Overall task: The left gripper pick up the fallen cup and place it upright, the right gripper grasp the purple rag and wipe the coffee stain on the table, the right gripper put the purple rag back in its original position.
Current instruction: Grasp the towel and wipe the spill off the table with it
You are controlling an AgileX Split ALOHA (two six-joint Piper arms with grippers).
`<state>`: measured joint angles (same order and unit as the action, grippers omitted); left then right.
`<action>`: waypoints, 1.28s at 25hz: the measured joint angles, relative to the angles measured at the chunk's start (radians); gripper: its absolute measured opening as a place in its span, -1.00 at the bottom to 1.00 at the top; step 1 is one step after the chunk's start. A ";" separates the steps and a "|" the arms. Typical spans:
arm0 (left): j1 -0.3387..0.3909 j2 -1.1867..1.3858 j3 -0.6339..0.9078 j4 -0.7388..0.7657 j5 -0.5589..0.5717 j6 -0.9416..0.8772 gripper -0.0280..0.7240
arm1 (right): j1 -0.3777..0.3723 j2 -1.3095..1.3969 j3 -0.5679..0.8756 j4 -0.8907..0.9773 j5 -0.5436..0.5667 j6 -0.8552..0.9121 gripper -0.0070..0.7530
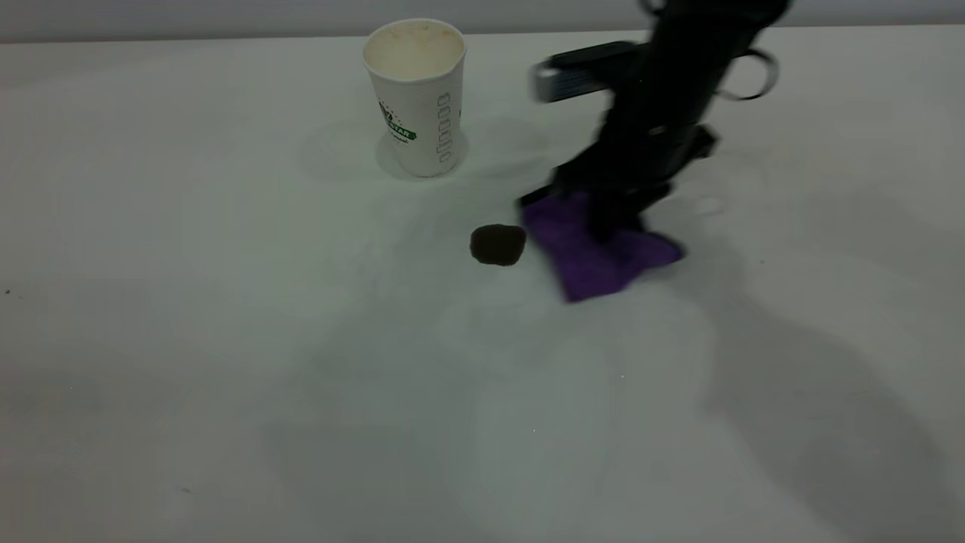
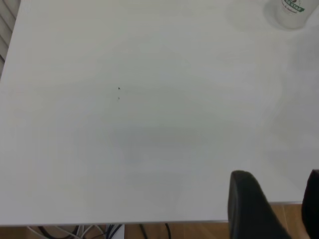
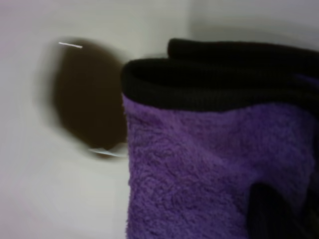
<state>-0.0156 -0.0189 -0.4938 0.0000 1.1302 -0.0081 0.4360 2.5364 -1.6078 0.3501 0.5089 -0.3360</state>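
Note:
The white paper cup [image 1: 417,98] stands upright at the back of the white table [image 1: 226,339]; its base also shows in the left wrist view [image 2: 291,12]. The dark coffee stain [image 1: 497,244] lies in the middle of the table, and it shows right beside the rag's black edging in the right wrist view [image 3: 87,94]. My right gripper [image 1: 607,219] comes down from the back right and is shut on the purple rag [image 1: 595,253], pressing it on the table just right of the stain. The rag [image 3: 209,164] fills much of the right wrist view. My left gripper [image 2: 286,209] hangs open over the table's edge, holding nothing.
A tiny black speck [image 2: 118,88] marks the tabletop in the left wrist view. Wooden floor and cables [image 2: 99,231] show beyond the table's edge. The right arm's dark body [image 1: 663,90] rises over the back right of the table.

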 joint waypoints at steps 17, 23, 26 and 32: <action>0.000 0.000 0.000 0.000 0.000 0.000 -0.05 | 0.258 0.026 0.008 0.260 -0.256 -0.001 -0.86; 0.000 0.000 0.000 0.000 0.000 0.000 -0.05 | 0.127 0.033 0.007 0.301 -0.263 -0.001 -0.86; 0.000 0.000 0.000 0.000 0.000 0.000 -0.05 | 0.027 0.033 0.001 0.293 -0.226 -0.001 -0.86; 0.000 0.000 0.000 0.000 0.000 0.000 -0.05 | -0.214 0.029 -0.005 0.240 -0.087 0.000 -0.86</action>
<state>-0.0156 -0.0189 -0.4938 0.0000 1.1302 -0.0081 0.2218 2.5656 -1.6129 0.5903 0.4219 -0.3360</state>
